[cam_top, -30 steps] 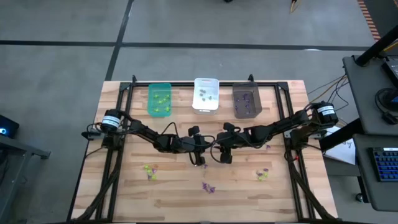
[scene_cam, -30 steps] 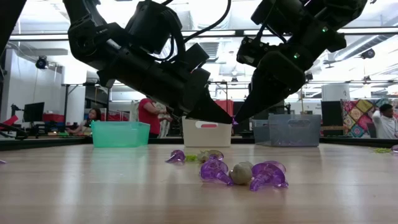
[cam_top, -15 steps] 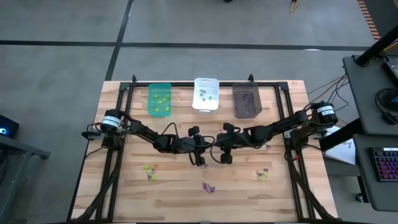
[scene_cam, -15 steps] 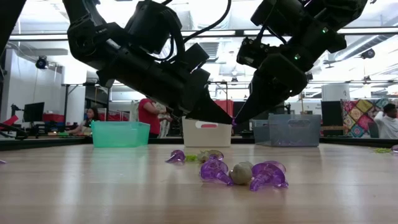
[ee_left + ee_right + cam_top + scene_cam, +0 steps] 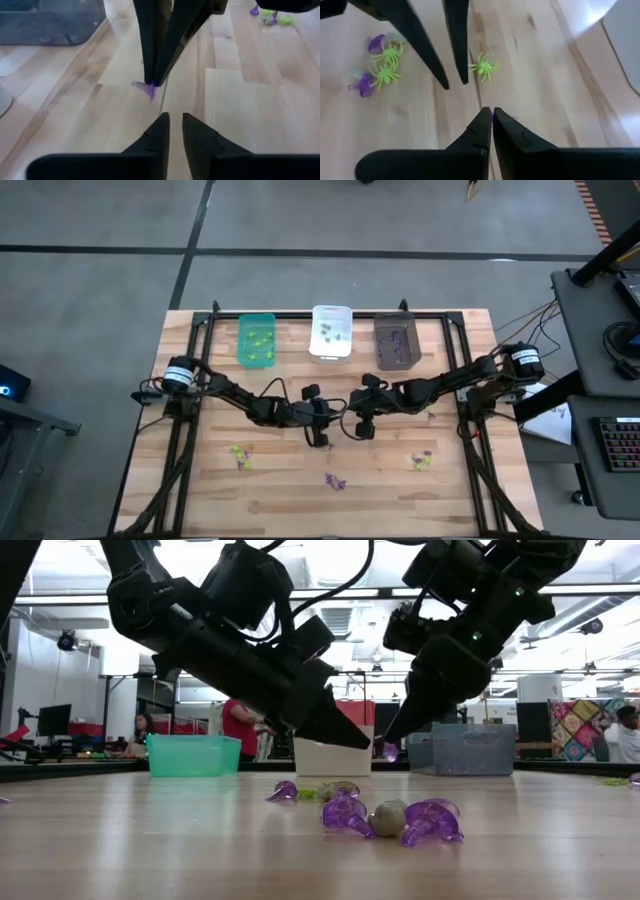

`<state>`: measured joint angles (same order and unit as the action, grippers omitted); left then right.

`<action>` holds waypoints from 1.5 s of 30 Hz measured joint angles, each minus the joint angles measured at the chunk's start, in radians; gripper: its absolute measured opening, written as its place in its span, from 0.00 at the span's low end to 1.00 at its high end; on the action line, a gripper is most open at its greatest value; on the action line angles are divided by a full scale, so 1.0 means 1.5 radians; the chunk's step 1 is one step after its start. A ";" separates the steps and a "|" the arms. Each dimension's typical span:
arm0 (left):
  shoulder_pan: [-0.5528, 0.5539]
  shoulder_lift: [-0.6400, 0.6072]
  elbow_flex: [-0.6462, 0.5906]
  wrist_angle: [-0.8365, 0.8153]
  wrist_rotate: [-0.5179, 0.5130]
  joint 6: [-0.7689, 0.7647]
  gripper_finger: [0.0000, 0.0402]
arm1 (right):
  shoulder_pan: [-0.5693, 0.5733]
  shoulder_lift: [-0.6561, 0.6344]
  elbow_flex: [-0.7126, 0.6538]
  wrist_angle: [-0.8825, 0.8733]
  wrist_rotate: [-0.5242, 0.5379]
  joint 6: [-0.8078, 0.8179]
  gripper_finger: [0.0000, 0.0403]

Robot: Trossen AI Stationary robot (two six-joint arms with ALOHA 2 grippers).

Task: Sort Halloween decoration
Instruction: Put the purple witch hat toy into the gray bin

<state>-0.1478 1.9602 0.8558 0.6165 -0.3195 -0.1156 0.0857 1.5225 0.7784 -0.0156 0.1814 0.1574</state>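
From above, both dark arms meet at the middle of the wooden slatted desk point(image 5: 200, 480). The left pincer point(image 5: 319, 438) and right pincer point(image 5: 352, 430) sit close together, tips nearly facing. Along the far edge stand 3 bins: a green rectangular plastic bin point(image 5: 257, 340), a white rectangular bin point(image 5: 331, 332) and a dark grey rectangular bin point(image 5: 396, 342), each with small trinkets inside. Loose clusters of tiny spiky plastic trinkets lie near the front: a yellow-green cluster point(image 5: 241, 453), a purple cluster point(image 5: 335, 480) and a mixed cluster point(image 5: 423, 459).

At desk height, the right pincer point(image 5: 391, 748) hangs above the wood with a tiny purple spiky trinket point(image 5: 390, 751) pinched at its tip. The left pincer point(image 5: 352, 737) is just beside it, also clear of the surface. In front, purple and greyish trinkets point(image 5: 392, 819) rest on the desk.

From the left wrist, the left pincer point(image 5: 173, 119) stands narrowly parted and empty, while the other arm's fingers point(image 5: 165, 45) clamp the purple trinket point(image 5: 149, 89) at their tip.

From the right wrist, the right pincer point(image 5: 491, 111) is closed to a sliver; a yellow-green spider trinket point(image 5: 483, 66) lies beyond.
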 joint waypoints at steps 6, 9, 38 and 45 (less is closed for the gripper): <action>0.000 0.000 0.000 -0.016 0.000 -0.004 0.22 | -0.008 -0.002 0.000 -0.029 -0.001 0.004 0.02; 0.000 -0.001 0.000 -0.038 0.000 -0.004 0.26 | -0.013 -0.003 0.000 -0.049 -0.003 0.019 0.02; 0.001 -0.094 -0.001 -0.156 -0.009 0.029 0.30 | -0.061 -0.042 0.000 -0.168 -0.031 0.017 0.22; 0.001 -0.098 -0.001 -0.159 -0.010 0.042 0.30 | -0.072 -0.041 0.000 -0.167 -0.019 -0.015 0.44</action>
<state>-0.1462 1.8137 0.8551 0.3782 -0.3340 -0.0528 -0.0218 1.4612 0.7784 -0.2665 0.1528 0.1354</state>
